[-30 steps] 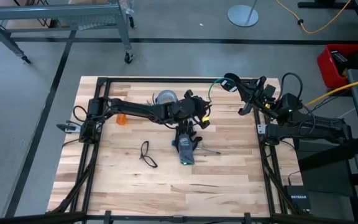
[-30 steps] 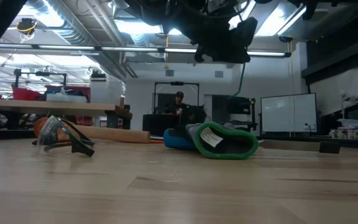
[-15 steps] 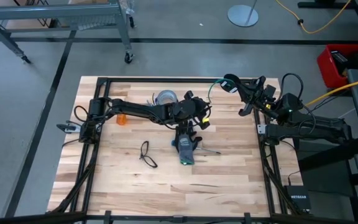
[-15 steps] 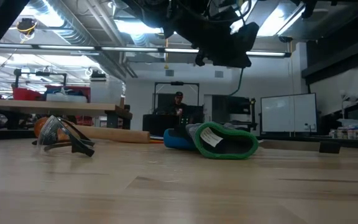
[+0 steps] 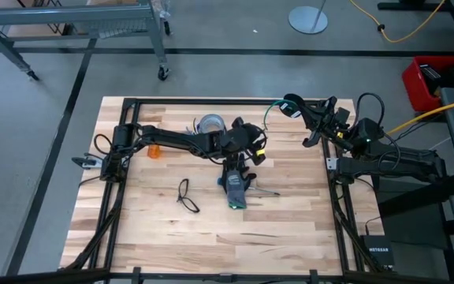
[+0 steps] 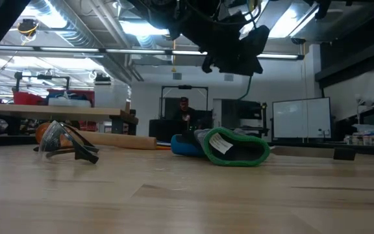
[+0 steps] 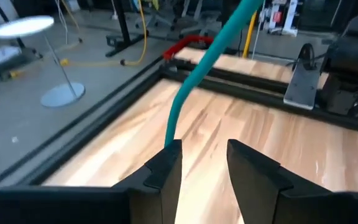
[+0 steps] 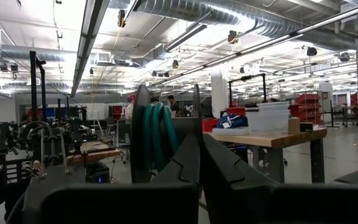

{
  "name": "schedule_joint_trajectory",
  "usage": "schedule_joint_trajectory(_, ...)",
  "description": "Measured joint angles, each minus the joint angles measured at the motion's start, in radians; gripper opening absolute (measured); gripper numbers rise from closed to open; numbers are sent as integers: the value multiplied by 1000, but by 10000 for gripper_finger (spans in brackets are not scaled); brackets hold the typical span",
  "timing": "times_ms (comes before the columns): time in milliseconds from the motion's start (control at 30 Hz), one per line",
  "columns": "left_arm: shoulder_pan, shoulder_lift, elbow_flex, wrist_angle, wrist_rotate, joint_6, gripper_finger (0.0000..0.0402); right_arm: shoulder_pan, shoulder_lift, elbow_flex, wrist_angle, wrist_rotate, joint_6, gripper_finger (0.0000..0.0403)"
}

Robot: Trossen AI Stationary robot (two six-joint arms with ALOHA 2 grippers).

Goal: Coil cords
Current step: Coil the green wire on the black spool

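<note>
Coiling unfinished: right pincer (image 5: 296,105), at two o'clock, clamps teal cord coil (image 8: 156,138); left pincer (image 7: 204,163) stands parted beside trailing cord (image 7: 194,81).

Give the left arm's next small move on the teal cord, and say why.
Probably take a grip: shift the left pincer sideways so the teal cord lies between its fingers, then close. Its jaws stand open and the cord only touches one fingertip, so nothing is held. The right pincer, shut, waits with the teal coil held in its fingers.
</note>
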Motion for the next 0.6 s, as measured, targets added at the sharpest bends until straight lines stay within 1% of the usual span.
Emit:
schedule_joint_trajectory(200, -1, 0, 0, -85, 0, -62, 112, 0, 0, 0, -15, 0, 0, 3)
schedule_joint_trajectory(467, 5, 0, 0, -67, 0, -63, 113, -1, 0, 0, -26, 0, 0, 3)
schedule_joint_trajectory(600, 10, 0, 0, -29, 0, -62, 113, -1, 0, 0, -26, 0, 0, 3)
